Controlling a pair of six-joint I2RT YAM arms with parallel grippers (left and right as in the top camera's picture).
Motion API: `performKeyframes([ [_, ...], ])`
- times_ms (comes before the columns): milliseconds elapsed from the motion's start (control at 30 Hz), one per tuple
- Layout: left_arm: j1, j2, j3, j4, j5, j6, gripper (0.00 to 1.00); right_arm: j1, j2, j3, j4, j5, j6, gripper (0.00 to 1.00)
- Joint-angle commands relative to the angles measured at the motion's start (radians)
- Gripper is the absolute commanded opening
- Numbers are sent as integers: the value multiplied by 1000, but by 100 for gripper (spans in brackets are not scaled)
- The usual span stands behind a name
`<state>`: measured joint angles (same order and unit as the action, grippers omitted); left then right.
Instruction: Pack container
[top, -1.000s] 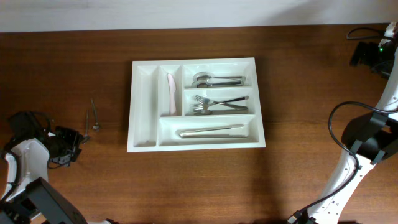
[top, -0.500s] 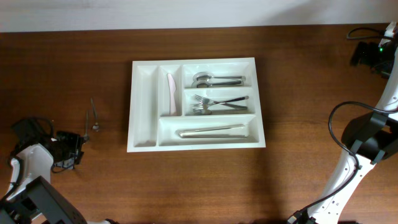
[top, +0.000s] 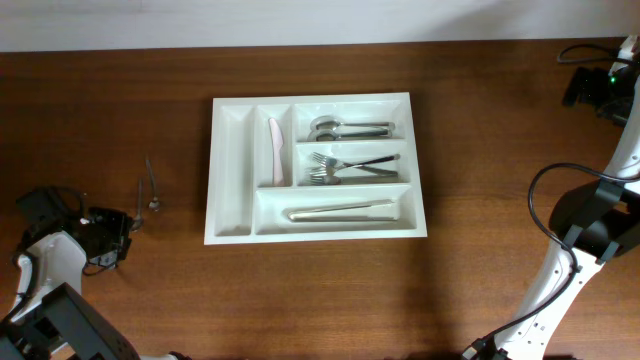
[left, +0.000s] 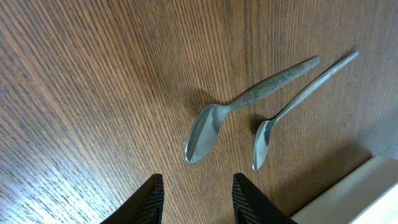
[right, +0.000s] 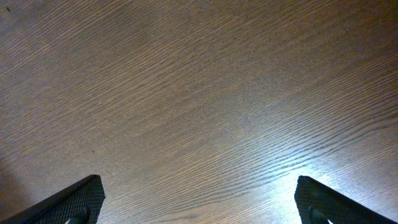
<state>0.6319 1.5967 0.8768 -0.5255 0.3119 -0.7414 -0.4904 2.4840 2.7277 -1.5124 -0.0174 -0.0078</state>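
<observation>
The container (top: 310, 100), a white tray, lies mid-table; its corner (left: 364, 193) shows in the left wrist view. It holds a pale pink knife (top: 274, 150), spoons (top: 345, 128), forks (top: 345, 167) and long silver cutlery (top: 340, 211). Two loose spoons lie on the wood left of it, a larger one (left: 249, 99) and a slimmer one (left: 305, 90). My left gripper (left: 198, 186) is open and empty, a short way back from the spoon bowls. My right gripper (right: 199, 186) is wide open over bare wood.
The left arm (top: 60, 250) sits low near the table's front left edge. The right arm (top: 590, 225) and its cables (top: 590, 60) fill the far right side. A pale wall strip (top: 300, 20) borders the back of the table.
The left arm has shifted slightly toward the front edge, then held still. Jaws unchanged. The right arm and the cutlery have not moved.
</observation>
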Motion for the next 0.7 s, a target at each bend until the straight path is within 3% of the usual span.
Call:
performKeyframes([
  [0, 6, -21, -10, 13, 37, 16, 38, -8, -39, -5, 2, -1, 2, 99],
  [500, 6, 8, -13, 18, 40, 4, 38, -8, -39, -5, 2, -1, 2, 99],
  [667, 6, 8, -23, 18, 36, -53, 38, -8, -39, -5, 2, -1, 2, 99],
])
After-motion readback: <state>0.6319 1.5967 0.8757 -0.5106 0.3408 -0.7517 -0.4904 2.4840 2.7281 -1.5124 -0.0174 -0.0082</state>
